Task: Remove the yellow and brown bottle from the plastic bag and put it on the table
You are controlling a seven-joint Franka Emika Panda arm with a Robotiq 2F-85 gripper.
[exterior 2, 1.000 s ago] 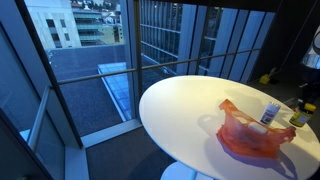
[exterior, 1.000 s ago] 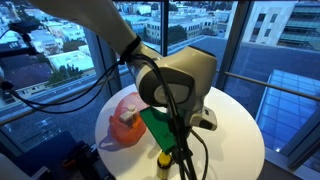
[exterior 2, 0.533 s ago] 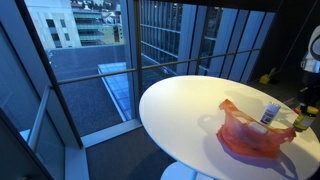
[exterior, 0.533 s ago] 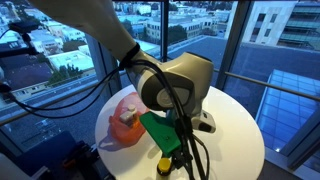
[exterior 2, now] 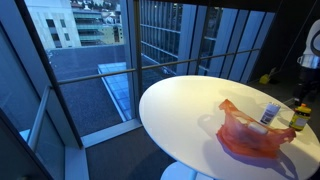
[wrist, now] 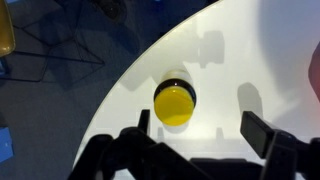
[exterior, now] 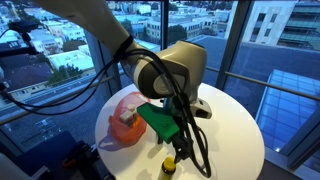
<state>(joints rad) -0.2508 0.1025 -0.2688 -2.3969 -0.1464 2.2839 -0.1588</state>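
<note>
The small brown bottle with a round yellow cap [wrist: 174, 103] stands upright on the smooth white round worktop [wrist: 262, 48], near the crinkly red plastic bag [exterior 2: 250, 138], under the wide-open pincer [wrist: 202, 127].

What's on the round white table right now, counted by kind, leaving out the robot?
Bottles: 2, the yellow and brown bottle standing on the table and a white bottle at the bag
Plastic bags: 1, the red plastic bag
Total: 3
</note>
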